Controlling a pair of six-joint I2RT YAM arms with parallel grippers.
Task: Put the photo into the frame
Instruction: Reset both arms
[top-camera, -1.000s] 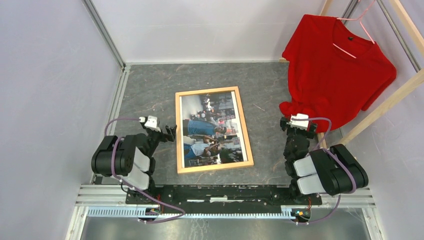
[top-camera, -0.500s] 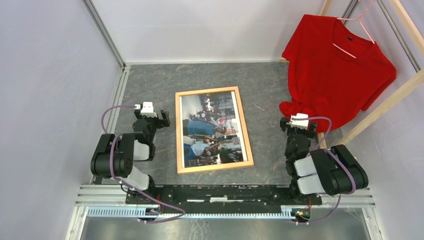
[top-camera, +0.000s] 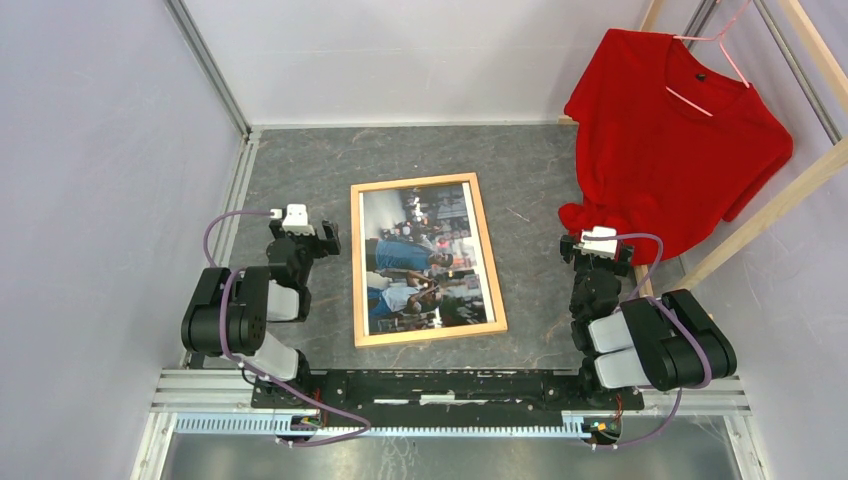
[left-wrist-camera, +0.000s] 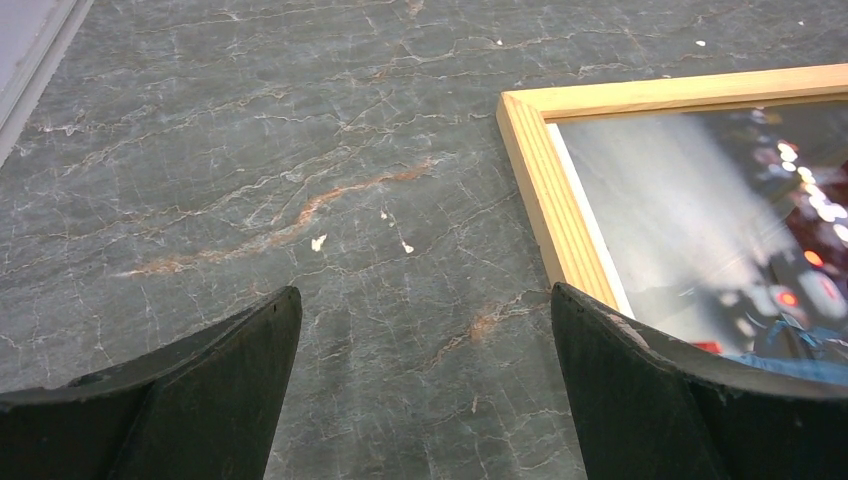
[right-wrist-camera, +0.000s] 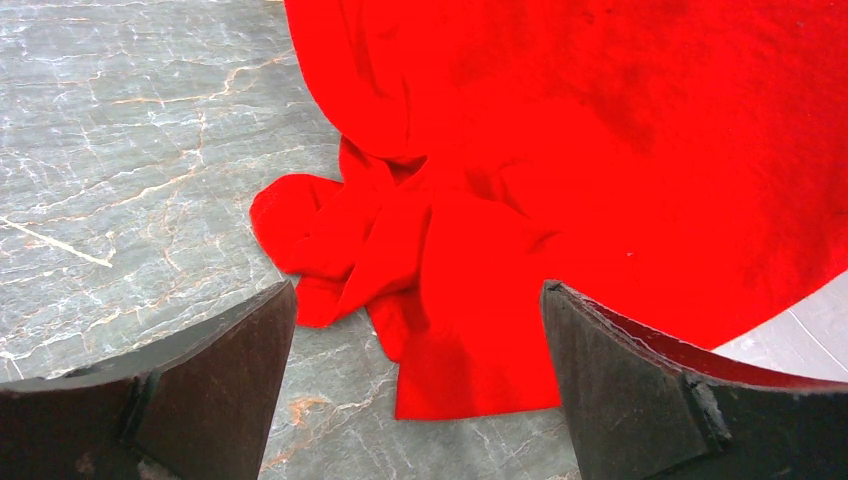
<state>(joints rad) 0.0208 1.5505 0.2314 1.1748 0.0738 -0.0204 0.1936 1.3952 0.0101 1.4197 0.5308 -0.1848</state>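
Light wood frame flat on table, white-edged group photo inside; left hand, right hand both spread, empty.

L claw pulled back, off frame

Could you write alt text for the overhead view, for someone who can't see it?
A photo lies inside a wooden frame on a grey table, between the robot's left arm and right arm; a red T-shirt hangs at right.

open: tabletop left of frame | obstacle: red T-shirt, far right
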